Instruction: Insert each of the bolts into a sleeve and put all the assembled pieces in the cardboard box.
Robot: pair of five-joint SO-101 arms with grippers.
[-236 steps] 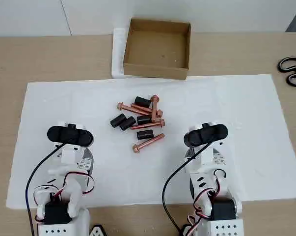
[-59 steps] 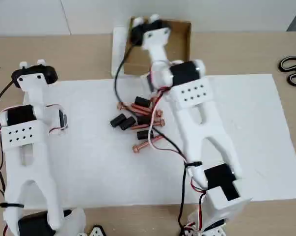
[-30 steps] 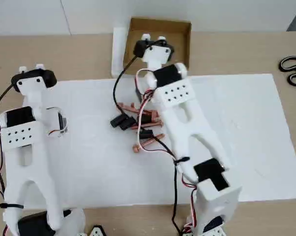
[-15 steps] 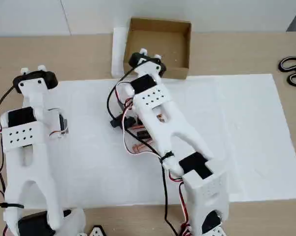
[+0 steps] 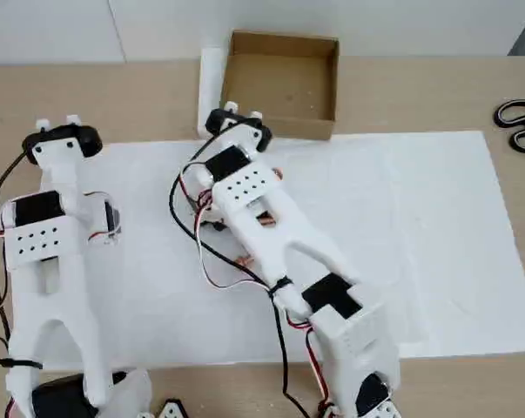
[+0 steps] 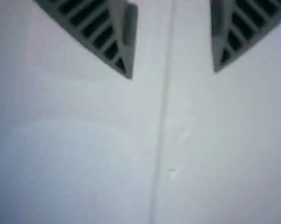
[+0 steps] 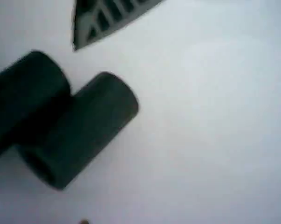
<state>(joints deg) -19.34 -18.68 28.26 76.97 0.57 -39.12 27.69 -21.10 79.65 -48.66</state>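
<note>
Sleeve pick setup, right arm over the pile.
Right gripper (image 7: 110, 18) hangs just above two black sleeves (image 7: 79, 126) lying side by side, touching; can't tell how wide it is. Left gripper (image 6: 172, 72) spread wide, empty, over bare paper (image 5: 436, 235) at 9 o'clock of the pile. Bolts (image 5: 243, 259) mostly under the arm; box (image 5: 275, 128) at 12 o'clock. Sleeves look light, stiff, round, so likely to roll: grip across the barrel mid-length, keep both bore ends free.
</note>
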